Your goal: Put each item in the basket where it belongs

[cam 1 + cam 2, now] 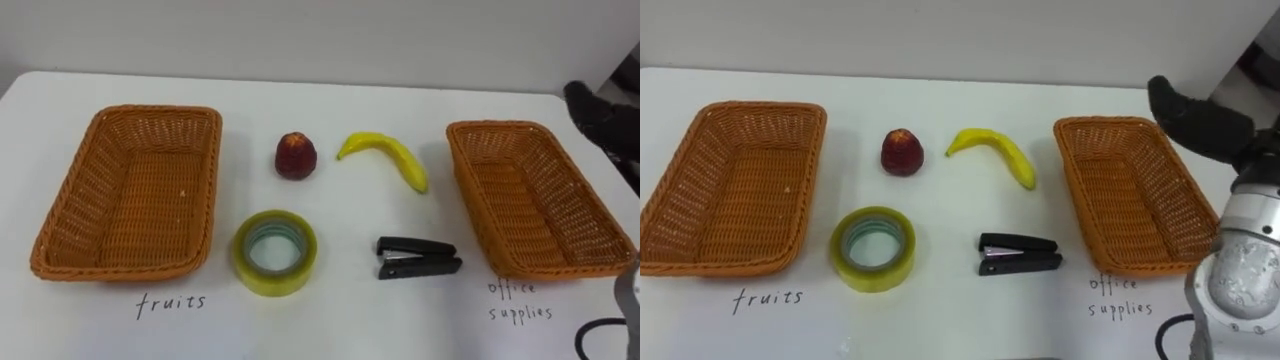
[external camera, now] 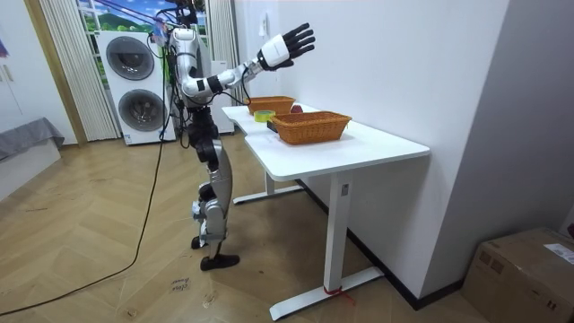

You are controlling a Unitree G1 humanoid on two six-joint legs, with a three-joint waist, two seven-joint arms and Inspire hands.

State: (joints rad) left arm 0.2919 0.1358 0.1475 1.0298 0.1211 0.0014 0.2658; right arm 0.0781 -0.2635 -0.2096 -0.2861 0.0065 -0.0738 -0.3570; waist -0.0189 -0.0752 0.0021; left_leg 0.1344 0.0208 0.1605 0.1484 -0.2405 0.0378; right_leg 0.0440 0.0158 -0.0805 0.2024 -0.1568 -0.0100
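On the white table (image 1: 330,320) lie a red fruit (image 1: 296,155), a yellow banana (image 1: 390,155), a roll of yellowish tape (image 1: 275,251) and a black stapler (image 1: 417,257). An empty wicker basket (image 1: 130,190) with a handwritten fruit label stands at the left. A second empty wicker basket (image 1: 530,195), labelled for office supplies, stands at the right. My right hand (image 1: 1200,122) is raised above the right basket's far corner, open with fingers spread (image 2: 289,43), and holds nothing.
I stand at the table's long side facing a pale wall (image 2: 377,63). The table's front edge runs just below the handwritten labels. Behind me are two stacked washing machines (image 2: 134,81), and a cardboard box (image 2: 525,269) sits on the floor.
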